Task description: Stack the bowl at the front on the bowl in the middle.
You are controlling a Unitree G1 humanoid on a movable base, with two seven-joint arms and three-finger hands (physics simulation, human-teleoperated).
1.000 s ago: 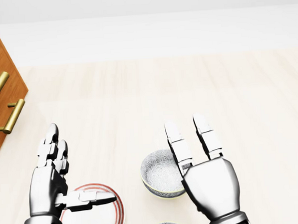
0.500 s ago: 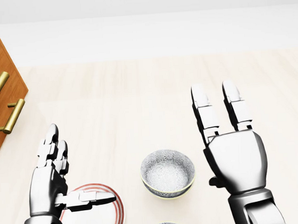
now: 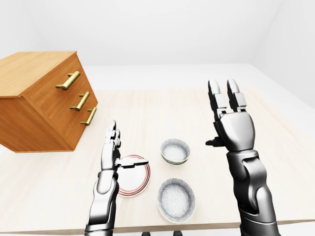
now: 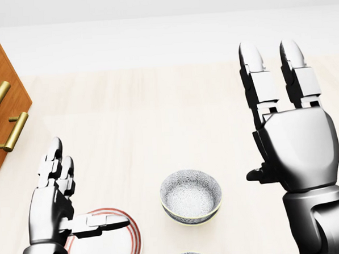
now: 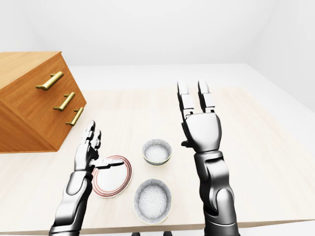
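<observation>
Two speckled grey bowls rest on the pale wooden table [image 3: 162, 113]. The smaller bowl [image 4: 191, 196] sits mid-table; the wider bowl [image 3: 176, 199] lies below it in the left-eye view, near the table's lower edge. My right hand [image 4: 267, 99] is raised high to the right of the smaller bowl, fingers straight up and open, holding nothing. My left hand [image 4: 76, 194] hovers open over a red-rimmed plate [image 3: 134, 181], thumb pointing right. Neither hand touches a bowl.
A wooden dresser [image 3: 44, 98] with brass handles stands on the table at the left. The plate lies just left of both bowls. The table's lower edge [image 3: 197, 227] runs close under the wider bowl.
My right hand has risen and swung right, from over the smaller bowl's right rim to well above the table. The left hand has shifted slightly up and left.
</observation>
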